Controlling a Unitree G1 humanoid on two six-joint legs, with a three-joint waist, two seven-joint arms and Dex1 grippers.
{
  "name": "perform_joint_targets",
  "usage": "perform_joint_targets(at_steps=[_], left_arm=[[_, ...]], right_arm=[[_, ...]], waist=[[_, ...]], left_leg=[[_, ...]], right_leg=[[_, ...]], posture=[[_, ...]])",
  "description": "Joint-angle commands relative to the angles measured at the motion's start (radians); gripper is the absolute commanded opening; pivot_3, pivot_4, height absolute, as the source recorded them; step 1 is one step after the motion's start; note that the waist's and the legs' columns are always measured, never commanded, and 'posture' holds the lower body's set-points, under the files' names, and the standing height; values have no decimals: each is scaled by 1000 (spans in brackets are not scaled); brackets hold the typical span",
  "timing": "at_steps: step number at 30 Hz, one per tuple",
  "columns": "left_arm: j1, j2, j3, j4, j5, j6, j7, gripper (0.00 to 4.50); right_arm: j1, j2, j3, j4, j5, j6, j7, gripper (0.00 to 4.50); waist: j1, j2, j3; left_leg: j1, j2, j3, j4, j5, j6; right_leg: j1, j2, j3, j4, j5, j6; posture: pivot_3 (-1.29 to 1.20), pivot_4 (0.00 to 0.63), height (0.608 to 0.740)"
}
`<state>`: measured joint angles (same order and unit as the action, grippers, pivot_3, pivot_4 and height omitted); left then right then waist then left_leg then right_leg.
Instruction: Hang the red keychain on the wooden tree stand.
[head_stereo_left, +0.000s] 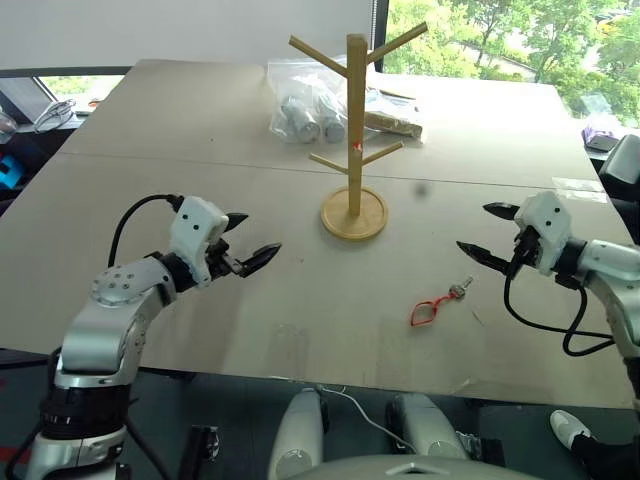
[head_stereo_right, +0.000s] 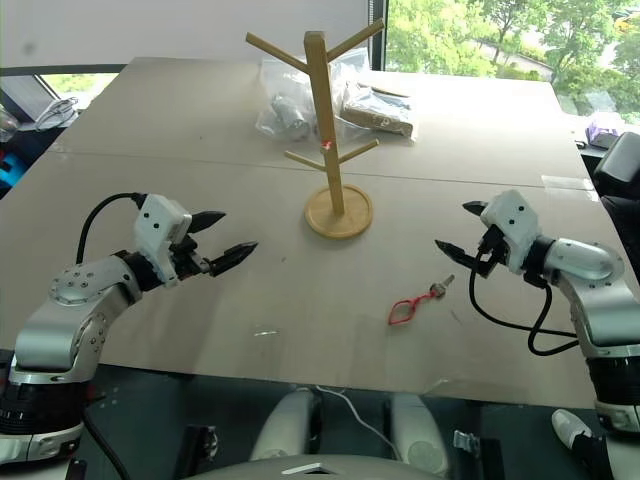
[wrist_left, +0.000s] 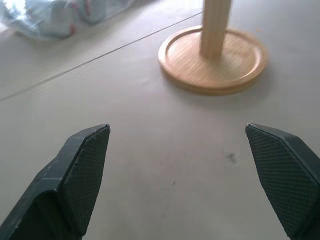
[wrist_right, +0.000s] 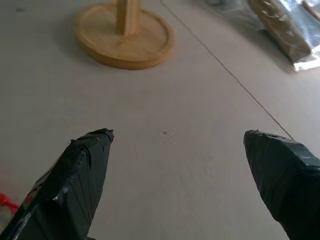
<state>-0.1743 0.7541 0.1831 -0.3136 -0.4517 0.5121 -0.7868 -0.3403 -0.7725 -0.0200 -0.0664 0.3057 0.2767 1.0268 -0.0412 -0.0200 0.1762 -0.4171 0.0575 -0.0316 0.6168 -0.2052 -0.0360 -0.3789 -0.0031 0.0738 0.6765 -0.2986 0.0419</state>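
Red keychain (head_stereo_left: 428, 312) flat on table (head_stereo_left: 200, 310) toward near edge, between wooden tree stand (head_stereo_left: 354, 130) and right tool (head_stereo_left: 488, 231); light, limp cord, best pinched mid-loop. Both tools, left tool (head_stereo_left: 250, 240) included, spread wide, empty

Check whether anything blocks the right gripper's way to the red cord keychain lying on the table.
Nothing visible does. The thin red cord keychain lies alone on bare tabletop, just inward of and nearer the robot than the open right gripper. The light wooden tree stand stands farther back, off that path.
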Motion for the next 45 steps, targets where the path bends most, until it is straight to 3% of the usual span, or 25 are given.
perform_joint_targets(at_steps=[1,4,12,23,34,37,44,45], left_arm=[[-11,33,-19,-137,-60,47,-41,4456],[0,49,-32,-208,-87,64,-68,4456],[87,108,-14,-436,-259,106,-167,4456],[168,139,-30,-504,-268,45,-227,4456],[192,129,-39,-510,-252,23,-201,4456],[190,130,-43,-512,-254,24,-196,4500],[165,126,-70,-518,-266,33,-177,4500],[162,126,-72,-519,-268,34,-174,4500]], right_arm=[[-48,-36,59,13,24,-51,174,4500],[-78,-43,98,46,15,-97,262,4500],[-206,-41,249,312,-87,-509,571,4500],[-373,-32,490,574,-63,-799,588,4500],[-426,-74,663,643,-1,-944,588,4500],[-434,-81,695,654,8,-973,588,3513],[-497,-50,750,744,3,-972,588,191],[-503,-51,757,749,5,-970,588,13]], waist=[[0,0,2],[1,-1,4],[-1,1,8],[-1,2,9],[3,2,9],[3,2,9],[-8,2,9],[-7,1,9]], left_leg=[[-1,0,0,0,0,0],[-2,0,0,0,0,0],[0,0,0,2,0,0],[1,0,0,4,0,0],[1,0,-1,5,0,0],[1,0,-1,6,0,0],[2,1,0,11,0,0],[2,1,-1,12,0,0]], right_leg=[[-1,0,0,0,0,0],[-1,-1,0,-1,0,0],[-1,-1,-1,2,0,0],[0,0,0,3,0,-1],[1,-1,-1,3,0,-1],[2,-1,-1,3,0,-1],[2,1,0,7,1,-1],[2,1,0,8,1,-1]], posture=[[0,150,740],[0,150,740],[0,150,740],[0,150,740],[0,150,740],[0,150,740],[0,150,740],[0,150,740]])
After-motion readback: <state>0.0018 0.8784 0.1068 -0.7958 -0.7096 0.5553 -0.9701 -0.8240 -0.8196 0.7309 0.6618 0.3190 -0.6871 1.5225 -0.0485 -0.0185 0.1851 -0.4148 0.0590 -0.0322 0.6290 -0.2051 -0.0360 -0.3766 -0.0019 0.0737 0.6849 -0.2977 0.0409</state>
